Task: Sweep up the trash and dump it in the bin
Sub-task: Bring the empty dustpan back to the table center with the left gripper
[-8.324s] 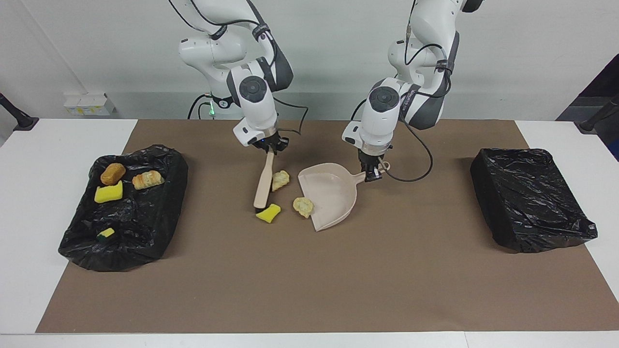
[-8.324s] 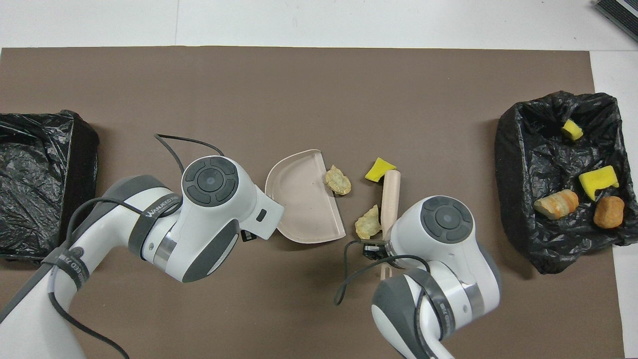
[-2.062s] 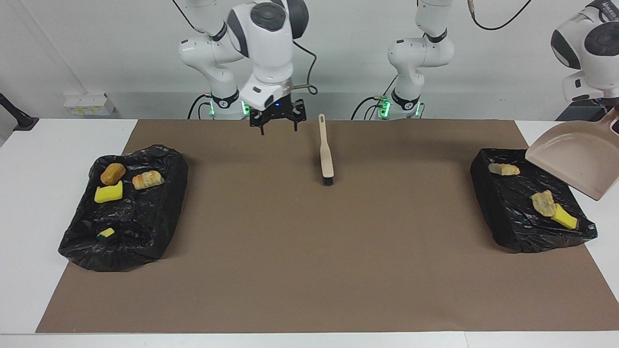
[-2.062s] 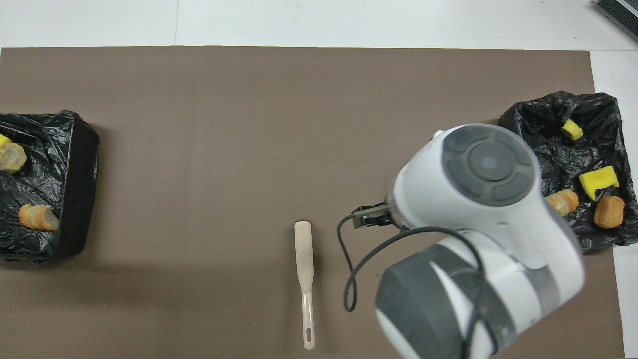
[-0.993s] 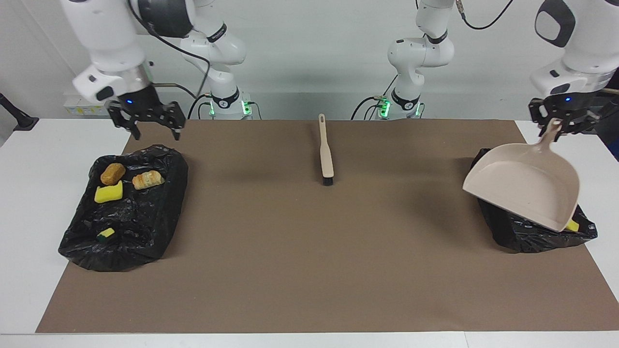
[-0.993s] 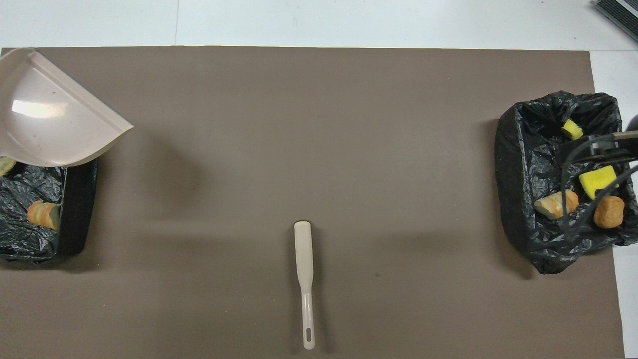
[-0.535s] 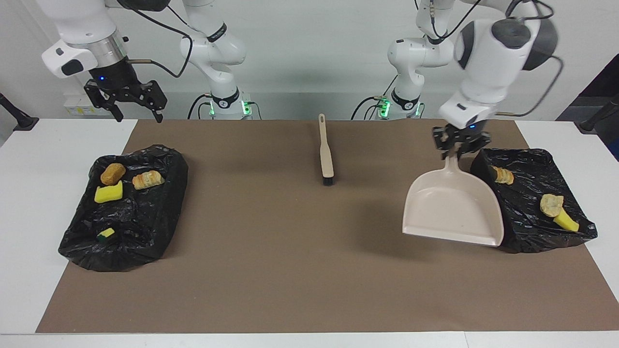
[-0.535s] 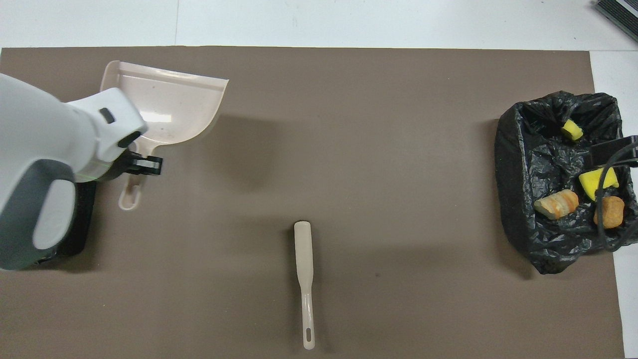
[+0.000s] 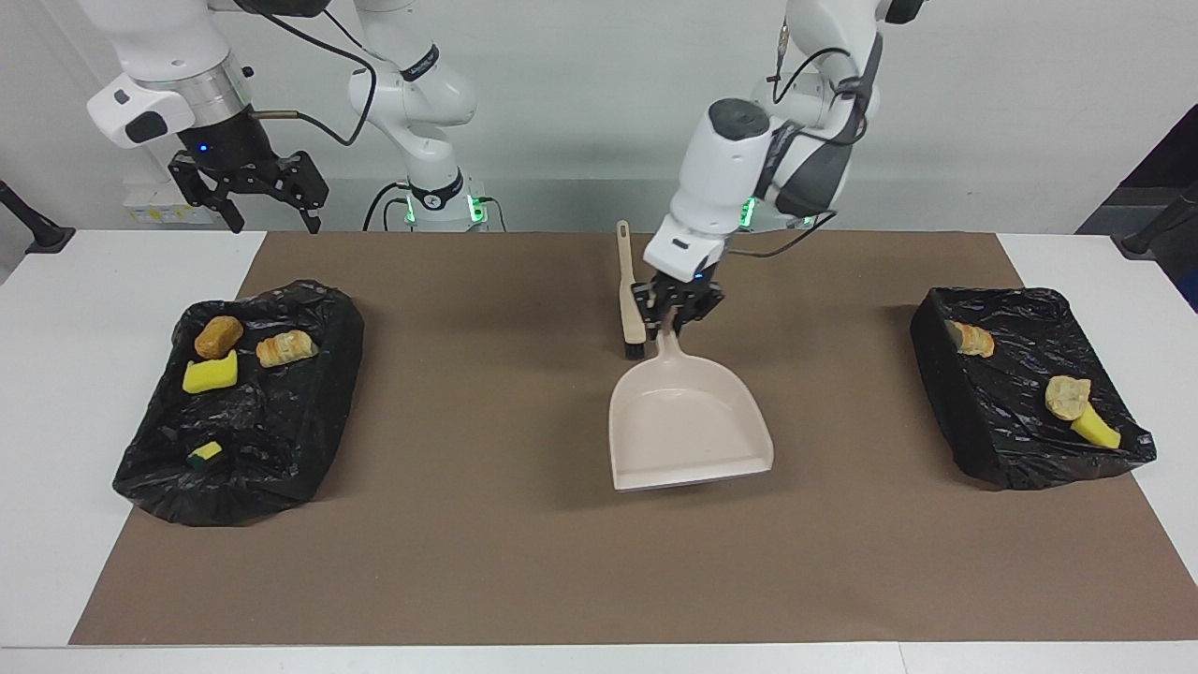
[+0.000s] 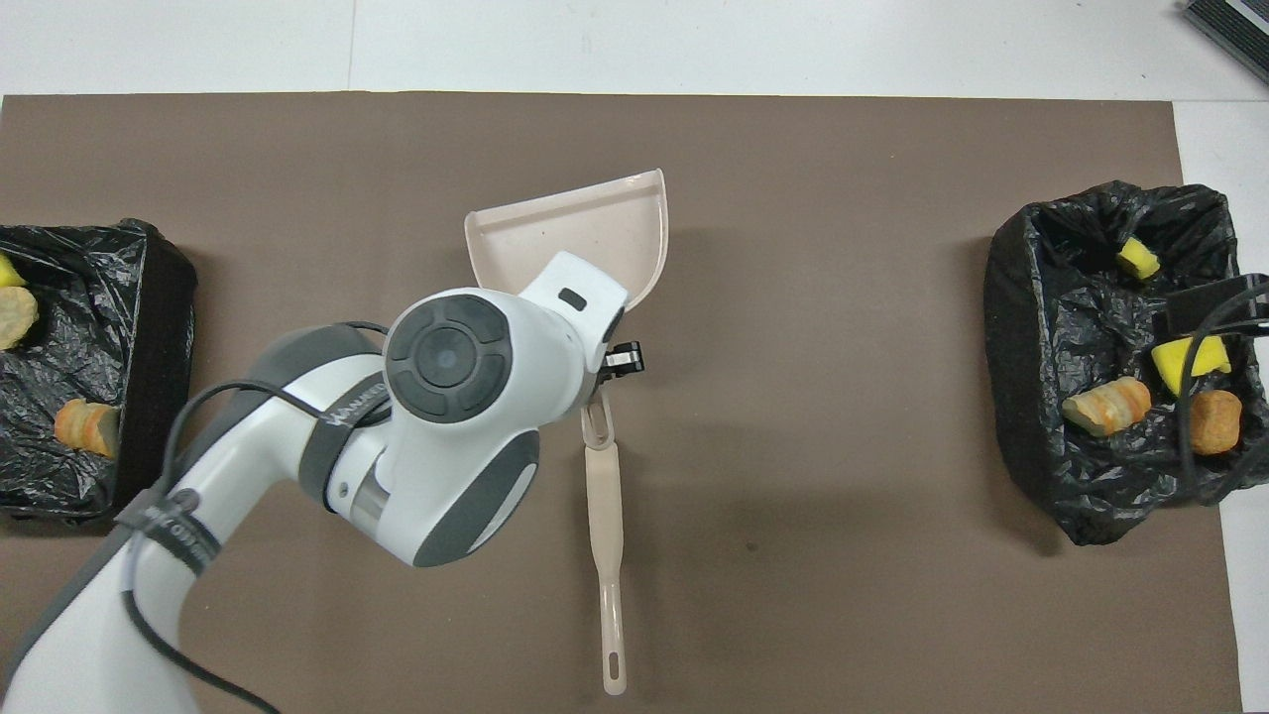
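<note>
My left gripper is shut on the handle of the empty beige dustpan, which hangs low over the middle of the mat. In the overhead view the dustpan pokes out from under the left arm. No trash lies on the mat. Three pieces, among them a yellow bit, rest in the black-lined bin at the left arm's end. My right gripper stands open in the air, above the table near the bin at the right arm's end, which holds several pieces, including an orange-brown lump.
A beige brush lies on the brown mat right beside the dustpan's handle, bristles pointing away from the robots. From overhead, the brush sits close to the robots' edge. White table borders the mat at both ends.
The left arm has carried the empty dustpan from the bin at its end to the mat's middle, beside the brush. The right gripper rose high, moved sideways and opened.
</note>
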